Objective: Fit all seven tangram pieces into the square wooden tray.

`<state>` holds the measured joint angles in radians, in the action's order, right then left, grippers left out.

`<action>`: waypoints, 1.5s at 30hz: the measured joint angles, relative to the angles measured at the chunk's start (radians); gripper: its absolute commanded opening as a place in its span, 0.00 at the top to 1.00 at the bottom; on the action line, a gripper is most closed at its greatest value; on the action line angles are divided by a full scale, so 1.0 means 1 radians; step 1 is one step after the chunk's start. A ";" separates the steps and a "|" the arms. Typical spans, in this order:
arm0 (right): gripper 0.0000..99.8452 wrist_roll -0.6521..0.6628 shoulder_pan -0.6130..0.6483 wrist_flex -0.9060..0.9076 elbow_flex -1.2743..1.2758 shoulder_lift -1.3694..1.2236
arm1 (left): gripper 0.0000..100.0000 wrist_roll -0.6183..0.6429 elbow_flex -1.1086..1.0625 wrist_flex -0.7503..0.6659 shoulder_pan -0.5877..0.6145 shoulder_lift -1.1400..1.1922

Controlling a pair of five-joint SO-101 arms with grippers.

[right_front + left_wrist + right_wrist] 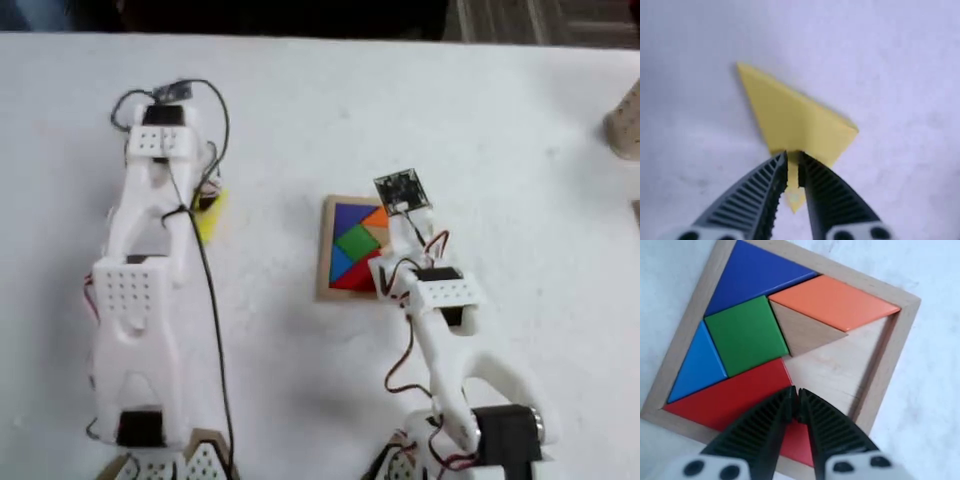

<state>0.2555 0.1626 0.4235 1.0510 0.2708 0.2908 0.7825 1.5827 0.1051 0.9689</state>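
High view: yellow triangle (pixel 210 215) on the counter (pixel 300 120), left tool (pixel 793 159) over its corner (jaws a slit apart, gripping nothing). Right tool (pixel 796 392), closed and empty, hangs over the partly hidden tray (pixel 325 250).

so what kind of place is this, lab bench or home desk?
Probably a robotics test bench: a left arm and right arm with bare wiring on a white table, and a wooden tray of tangram pieces as the task prop.

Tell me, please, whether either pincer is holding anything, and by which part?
The left pincer is over one corner of the yellow triangle but holds nothing; the right pincer, over the tray, holds nothing.
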 measured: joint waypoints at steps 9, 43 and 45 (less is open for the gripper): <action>0.98 0.000 0.000 -0.002 0.000 0.000 | 0.91 0.000 0.112 0.094 -0.009 0.023; 0.98 0.000 0.014 -0.002 -0.002 0.000 | 0.92 0.178 0.423 0.089 -0.015 0.206; 0.98 0.000 0.014 -0.002 -0.002 0.000 | 0.92 0.137 0.428 0.138 -0.034 0.213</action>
<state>0.2555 0.1765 0.4219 1.0495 0.2708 0.4273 1.2106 1.7208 0.0713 1.1822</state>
